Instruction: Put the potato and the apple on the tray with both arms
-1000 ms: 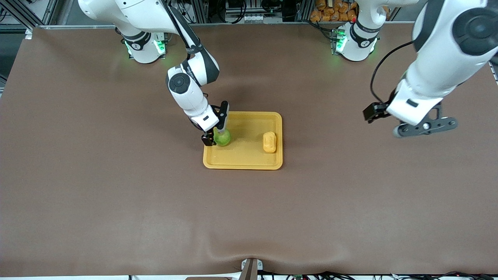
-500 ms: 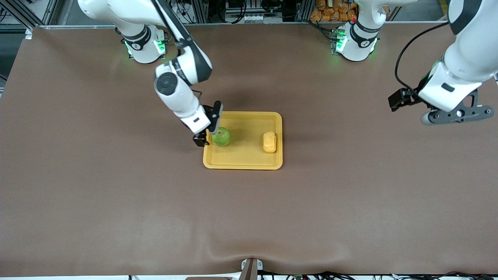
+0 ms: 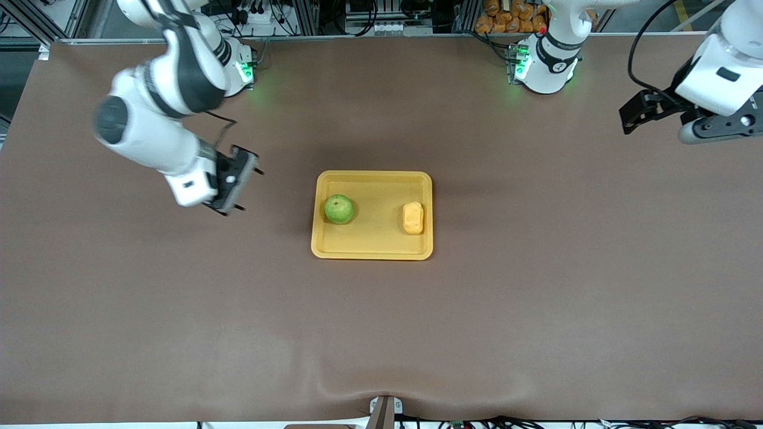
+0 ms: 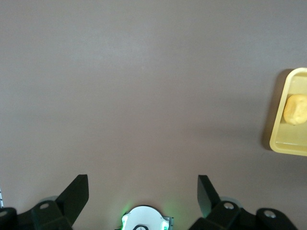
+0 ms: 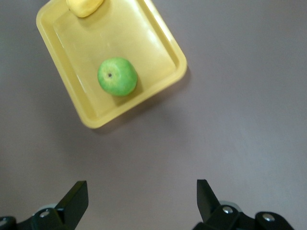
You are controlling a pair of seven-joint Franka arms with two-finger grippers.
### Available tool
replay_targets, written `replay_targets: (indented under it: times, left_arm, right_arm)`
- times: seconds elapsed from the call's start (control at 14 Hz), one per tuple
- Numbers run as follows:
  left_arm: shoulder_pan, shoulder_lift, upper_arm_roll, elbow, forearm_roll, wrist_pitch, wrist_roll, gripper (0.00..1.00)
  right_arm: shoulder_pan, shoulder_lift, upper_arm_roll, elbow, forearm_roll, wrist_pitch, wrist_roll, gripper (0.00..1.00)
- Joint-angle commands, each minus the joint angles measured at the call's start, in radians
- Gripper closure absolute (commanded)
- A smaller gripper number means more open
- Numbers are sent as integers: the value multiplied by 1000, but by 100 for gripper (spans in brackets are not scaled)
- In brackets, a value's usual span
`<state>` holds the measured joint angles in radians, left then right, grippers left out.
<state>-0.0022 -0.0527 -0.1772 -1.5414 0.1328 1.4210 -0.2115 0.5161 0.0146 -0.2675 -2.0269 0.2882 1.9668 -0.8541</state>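
The yellow tray lies mid-table. The green apple sits in it toward the right arm's end, and the yellow-orange potato toward the left arm's end. My right gripper is open and empty, up over bare table beside the tray at the right arm's end. Its wrist view shows my right gripper, the apple, the potato and the tray. My left gripper hangs open and empty over the table's left-arm end. Its wrist view shows my left gripper, the tray's rim and the potato.
A brown cloth covers the table and has a wrinkle near its front edge. The arm bases glow green along the back edge. Orange packets lie off the table past the left arm's base.
My right gripper has let go of the apple, risen and swung off the tray toward the right arm's end. My left gripper has drawn farther away, toward the table's back corner.
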Motion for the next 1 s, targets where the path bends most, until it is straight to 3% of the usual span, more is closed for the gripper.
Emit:
replay_targets:
  times: [0.0,0.14,0.29,0.5,0.79,0.93]
  left_arm:
    - [-4,-50,33,-66,-33,31,64,0]
    - [-35,-87,80,-112,-61,61,79,0]
    - [-47,-98,85,-128,-68,75,83,0]
    - [-38,-96,87,-120,-105,75,75,0]
    - [-35,-88,77,-112,-117,75,69,0]
    - [-38,-82,77,-101,-116,70,63,0]
  right_arm:
    - [-45,-18,13,175,-128,-200,217,0]
    - [-115,-16,20,288,-172,-314,328,0]
    - [-186,-8,31,373,-173,-364,360,0]
    - [-278,-10,37,447,-176,-440,446,0]
    - [-431,-13,141,532,-179,-573,660,0]
    - [-452,-13,142,557,-179,-624,734,0]
